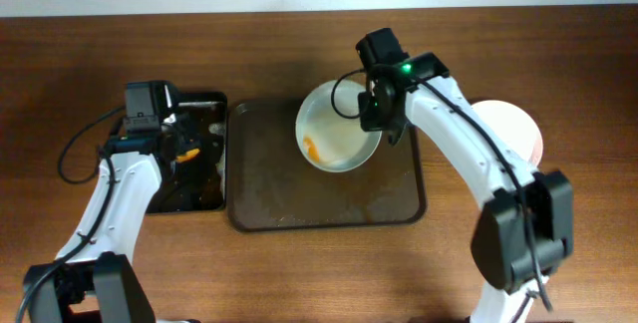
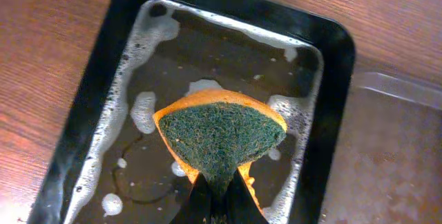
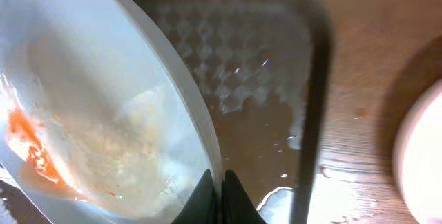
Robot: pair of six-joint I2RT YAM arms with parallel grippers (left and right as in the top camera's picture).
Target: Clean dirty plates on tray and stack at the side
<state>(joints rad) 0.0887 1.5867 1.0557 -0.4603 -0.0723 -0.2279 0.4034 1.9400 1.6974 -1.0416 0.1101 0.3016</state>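
Above the tray (image 1: pixel 279 188), our right jaws pinch the smeared plate (image 1: pixel 331 124) by its rim; left of the tray, our left jaws clench a sponge (image 2: pixel 221 131).

Overhead camera is looking straight down at the table (image 1: pixel 299 273), framing the brown tray (image 1: pixel 279 188) at centre and the black tray (image 1: pixel 204 198) at its 9 o'clock. Left wrist camera is hovering close over the black tray, facing down onto a sponge (image 2: pixel 221 134). Right wrist camera is sitting tight against a plate (image 3: pixel 103 99), facing the brown tray's 3 o'clock edge. Each wrist view is sharing its tray with overhead.
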